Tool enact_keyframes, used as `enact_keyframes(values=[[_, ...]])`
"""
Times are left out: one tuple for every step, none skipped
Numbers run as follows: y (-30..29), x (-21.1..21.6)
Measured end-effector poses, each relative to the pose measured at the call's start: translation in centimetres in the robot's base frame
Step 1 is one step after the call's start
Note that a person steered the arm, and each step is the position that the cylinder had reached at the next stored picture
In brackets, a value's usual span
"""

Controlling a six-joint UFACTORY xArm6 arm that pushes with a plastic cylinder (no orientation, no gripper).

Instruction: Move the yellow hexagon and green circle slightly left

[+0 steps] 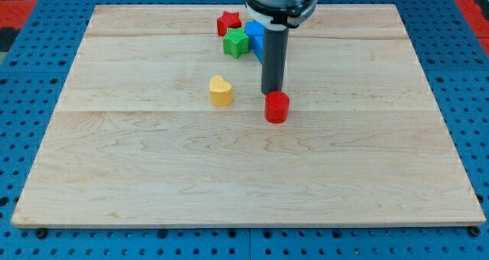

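A yellow block (221,90), heart-like in shape, lies left of the board's middle. A green star-shaped block (237,42) sits near the view's top, touching a blue block (256,37) on its right. A red star (228,22) lies just above the green one. A red block (277,107), roughly cylindrical, lies right of the yellow one. My tip (272,92) stands just above the red block, close to or touching its top edge, and about a block's width right of the yellow block. The rod hides part of the blue block.
The wooden board (153,176) rests on a blue perforated table (30,99). The arm's dark body (279,0) hangs over the board's top edge, above the blue block.
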State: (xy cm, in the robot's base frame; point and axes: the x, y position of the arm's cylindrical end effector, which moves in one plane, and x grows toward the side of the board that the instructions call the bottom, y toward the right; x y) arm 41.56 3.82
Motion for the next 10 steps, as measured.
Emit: enact_keyframes(values=[[1.0,-2.3],[2.8,-9.4],[3.0,-16.5],[2.7,-20.1],[3.9,-20.4],[3.4,-22.3],[-0.2,-22.3],[-3.4,-22.2],[-5.4,-21.0],[-8.1,-20.9]])
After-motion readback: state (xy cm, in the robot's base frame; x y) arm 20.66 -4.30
